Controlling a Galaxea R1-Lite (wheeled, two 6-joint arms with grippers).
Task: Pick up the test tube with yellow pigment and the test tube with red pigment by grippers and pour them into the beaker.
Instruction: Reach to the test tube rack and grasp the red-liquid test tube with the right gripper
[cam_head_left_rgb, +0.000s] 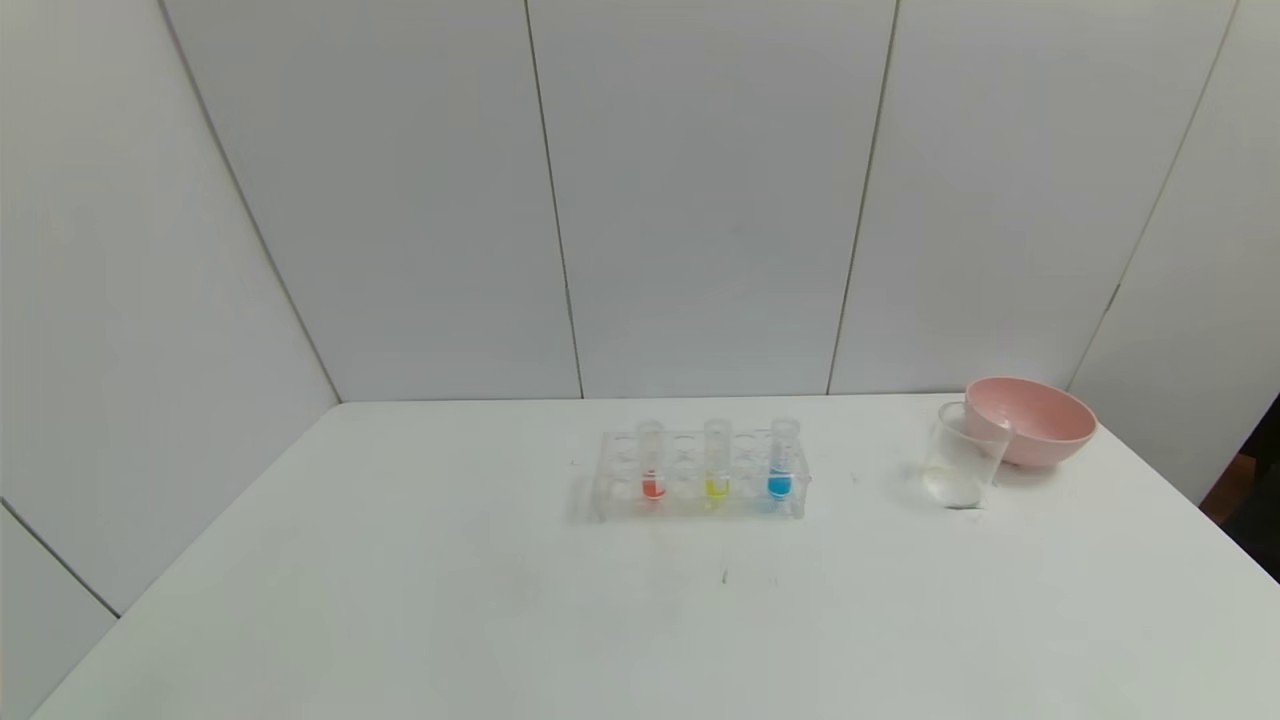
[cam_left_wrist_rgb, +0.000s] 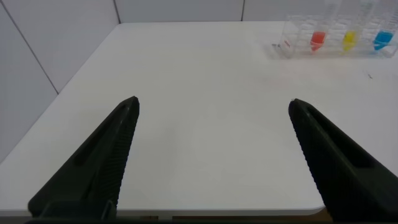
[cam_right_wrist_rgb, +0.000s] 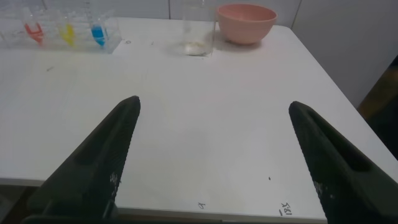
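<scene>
Nothing's been grabbed yet as far as I can see. All three tubes sit upright in the clear rack mid-desk: the red pigment tube on my left end, the yellow pigment tube in the middle, the blue tube on the right. The beaker stands well off to the right of the rack, just in front of the pink bowl, touching or nearly so from this angle.

Both arms are back at the near edge of the desk. The left claw is spread wide with nothing in it, and so is the right claw.

My take on the first step: send the left claw to the red tube, right claw to the yellow, since that matches sides. Come in level, pinch the glass above the rack's top plate, and lift straight up so the tube doesn't drag the light rack along. The blue tube sits right beside the yellow one, so the right claw needs a narrow approach.

View differences: the head cam shows the whole layout but neither arm at all. The left wrist cam gets the rack but no beaker or bowl. The right wrist cam catches rack, beaker and bowl together, handy for lining up the pour.
</scene>
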